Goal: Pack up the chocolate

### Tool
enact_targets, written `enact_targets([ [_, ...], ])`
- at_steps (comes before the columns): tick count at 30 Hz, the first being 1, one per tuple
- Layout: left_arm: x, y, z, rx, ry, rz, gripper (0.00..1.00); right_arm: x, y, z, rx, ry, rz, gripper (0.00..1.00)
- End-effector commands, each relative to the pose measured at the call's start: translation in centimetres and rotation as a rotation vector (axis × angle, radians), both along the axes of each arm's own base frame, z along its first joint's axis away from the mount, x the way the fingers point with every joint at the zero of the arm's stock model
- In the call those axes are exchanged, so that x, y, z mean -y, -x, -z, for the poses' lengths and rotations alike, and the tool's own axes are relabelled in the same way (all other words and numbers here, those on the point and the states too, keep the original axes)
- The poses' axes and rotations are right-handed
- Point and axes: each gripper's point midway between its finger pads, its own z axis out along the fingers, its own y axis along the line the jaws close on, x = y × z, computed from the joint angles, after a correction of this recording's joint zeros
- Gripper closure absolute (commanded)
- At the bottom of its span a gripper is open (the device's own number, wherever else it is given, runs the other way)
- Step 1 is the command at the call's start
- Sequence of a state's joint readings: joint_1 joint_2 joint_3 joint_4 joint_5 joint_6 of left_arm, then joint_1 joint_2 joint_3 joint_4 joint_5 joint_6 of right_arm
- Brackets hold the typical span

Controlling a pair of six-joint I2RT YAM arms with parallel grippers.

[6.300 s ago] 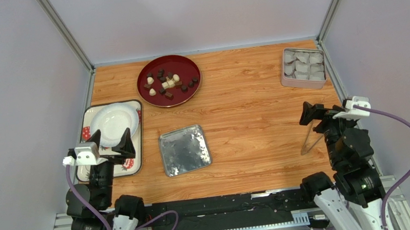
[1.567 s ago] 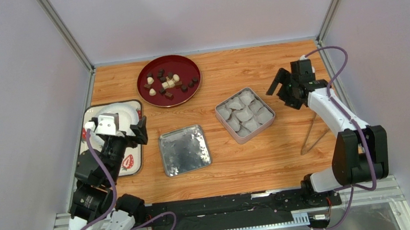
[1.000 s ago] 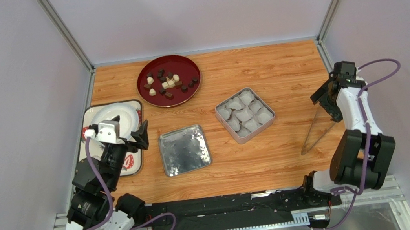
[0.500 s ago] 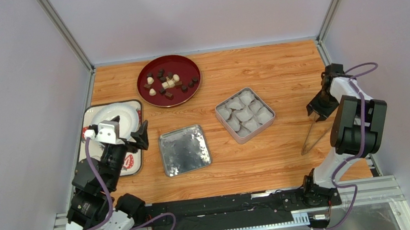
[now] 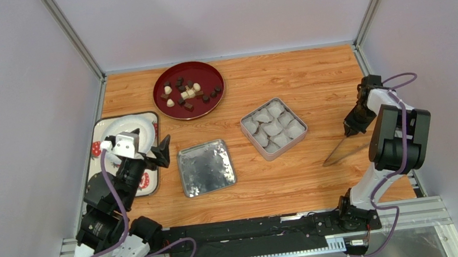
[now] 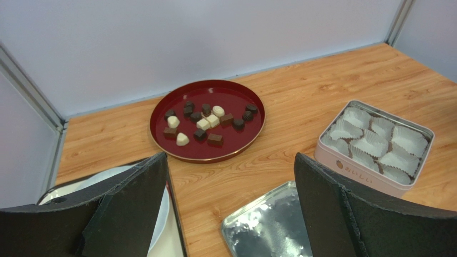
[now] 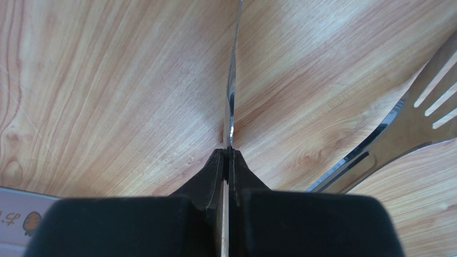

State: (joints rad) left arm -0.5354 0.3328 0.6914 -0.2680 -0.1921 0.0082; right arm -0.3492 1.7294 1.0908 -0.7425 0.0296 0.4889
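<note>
The chocolate [image 5: 188, 92] lies as several dark and cream pieces on a round red plate [image 5: 169, 106] at the back; the left wrist view shows the chocolate [image 6: 206, 120] too. A pink tin [image 5: 274, 128] lined with white paper cups stands mid-table, angled. My right gripper [image 5: 351, 127] is low at the right edge, shut on one thin arm of the metal tongs [image 5: 339, 148]. In the right wrist view my right gripper [image 7: 228, 154] pinches that blade edge-on, with the tongs' slotted arm [image 7: 424, 107] lying beside it. My left gripper [image 5: 153, 150] hovers open over the left side, holding nothing.
The tin's silver lid [image 5: 206, 166] lies flat between the arms. A white plate [image 5: 115, 127] sits on a patterned tray [image 5: 96, 149] under my left arm. Metal posts and grey walls close in both sides and the back of the table.
My right gripper has closed on the tongs' arm, and the tongs' far end has swung left. My left gripper has edged slightly right, still open.
</note>
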Motion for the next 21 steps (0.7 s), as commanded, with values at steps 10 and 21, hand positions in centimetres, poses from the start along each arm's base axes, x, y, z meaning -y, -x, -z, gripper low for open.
enact_targets([
  [10, 5.4, -0.4, -1.4, -0.148, 0.109, 0.221, 0.02, -7.4, -1.8, -9.9, 0.367, -0.121, -0.160, 1.00],
  [21, 12.4, -0.9, -2.1, -0.361, 0.296, 0.488, 0.01, -17.8, -2.2, -23.3, 0.841, -0.265, -0.438, 1.00],
])
